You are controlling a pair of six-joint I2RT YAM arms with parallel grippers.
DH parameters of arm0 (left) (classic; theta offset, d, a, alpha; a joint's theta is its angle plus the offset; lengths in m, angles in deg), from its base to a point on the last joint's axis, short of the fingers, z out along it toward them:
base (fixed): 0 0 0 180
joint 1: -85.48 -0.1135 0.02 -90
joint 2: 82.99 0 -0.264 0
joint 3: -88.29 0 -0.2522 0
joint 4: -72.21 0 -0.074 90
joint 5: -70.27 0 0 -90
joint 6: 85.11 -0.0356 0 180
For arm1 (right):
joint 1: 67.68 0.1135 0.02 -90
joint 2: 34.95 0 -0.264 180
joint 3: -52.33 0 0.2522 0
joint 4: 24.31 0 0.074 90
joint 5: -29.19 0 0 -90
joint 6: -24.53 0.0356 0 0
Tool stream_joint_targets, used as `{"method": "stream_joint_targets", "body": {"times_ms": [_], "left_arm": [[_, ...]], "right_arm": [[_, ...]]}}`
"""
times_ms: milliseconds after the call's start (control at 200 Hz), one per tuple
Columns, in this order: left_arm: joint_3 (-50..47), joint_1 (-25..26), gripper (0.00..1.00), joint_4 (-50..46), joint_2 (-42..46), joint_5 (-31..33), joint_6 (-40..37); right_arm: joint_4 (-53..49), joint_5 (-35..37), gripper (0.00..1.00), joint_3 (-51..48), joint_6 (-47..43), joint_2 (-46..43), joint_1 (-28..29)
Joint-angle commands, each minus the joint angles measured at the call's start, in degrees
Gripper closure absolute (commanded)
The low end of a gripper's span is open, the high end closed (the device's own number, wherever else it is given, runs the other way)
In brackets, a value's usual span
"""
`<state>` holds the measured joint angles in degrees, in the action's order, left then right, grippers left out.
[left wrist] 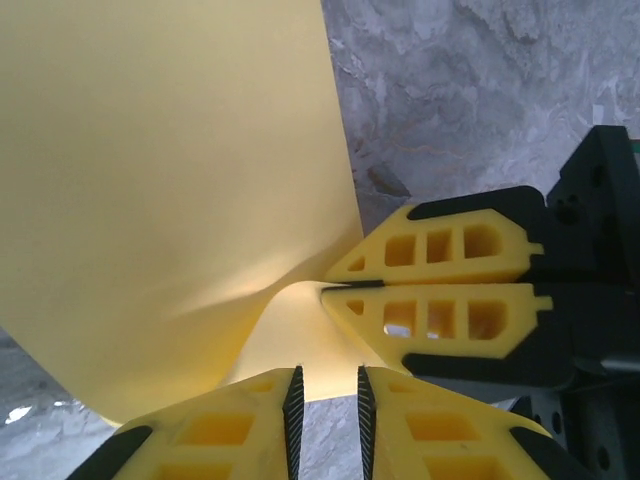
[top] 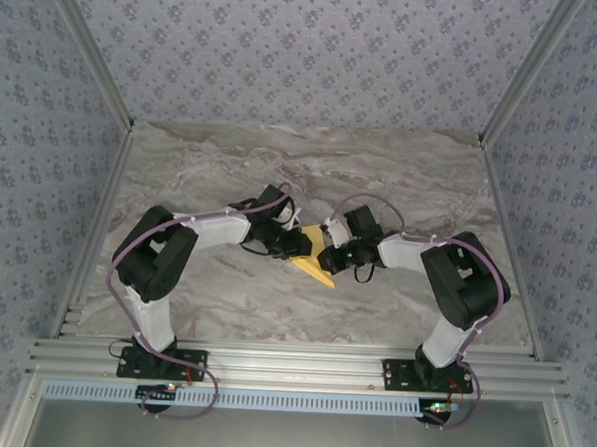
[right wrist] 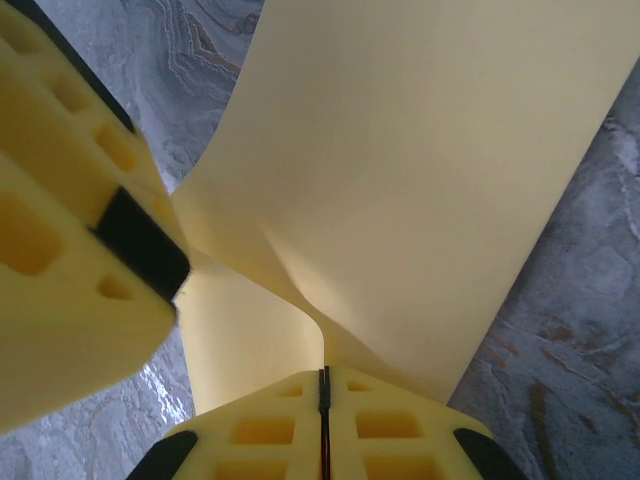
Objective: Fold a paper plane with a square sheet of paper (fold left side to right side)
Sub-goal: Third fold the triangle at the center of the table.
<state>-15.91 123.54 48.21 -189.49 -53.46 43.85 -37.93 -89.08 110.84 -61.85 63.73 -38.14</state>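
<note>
Your square sheet of paper (top: 314,267) sits curled and partly raised at the middle of the surface (top: 411,179), between both arms. Your right pincer (right wrist: 323,376) is clenched on one edge, its pads pressed together on the paper. Your left pincer (left wrist: 330,378), just beside it, is slightly parted at that edge, with a narrow gap between its pads.

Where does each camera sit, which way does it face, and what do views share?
Top external: above and behind the bases, looking down on the marble table; both arms, left gripper and right gripper at the yellow paper.
Left wrist: on the left arm, looking along its parted fingers at the paper.
Right wrist: on the right arm, looking along its fingers, shut on the paper.
Shared: both wrist views catch the other gripper.
</note>
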Motion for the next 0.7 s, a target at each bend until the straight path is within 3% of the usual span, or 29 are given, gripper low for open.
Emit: {"method": "stream_joint_targets", "body": {"times_ms": [0,475,695], "left_arm": [[-1.18,0.48,0.77,2.24,-1.38,0.11,0.96],[-2.27,0.5,0.77,1.76,-4.55,2.71,0.5],[-3.33,0.48,0.77,1.76,-4.82,3.23,0.43]], "right_arm": [[-4.05,2.7,0.91,0.16,-1.07,2.35,0.37],[-4.68,2.7,0.9,0.85,-1.11,2.32,0.37],[-4.71,1.92,0.85,1.96,0.22,0.39,0.01]]}}
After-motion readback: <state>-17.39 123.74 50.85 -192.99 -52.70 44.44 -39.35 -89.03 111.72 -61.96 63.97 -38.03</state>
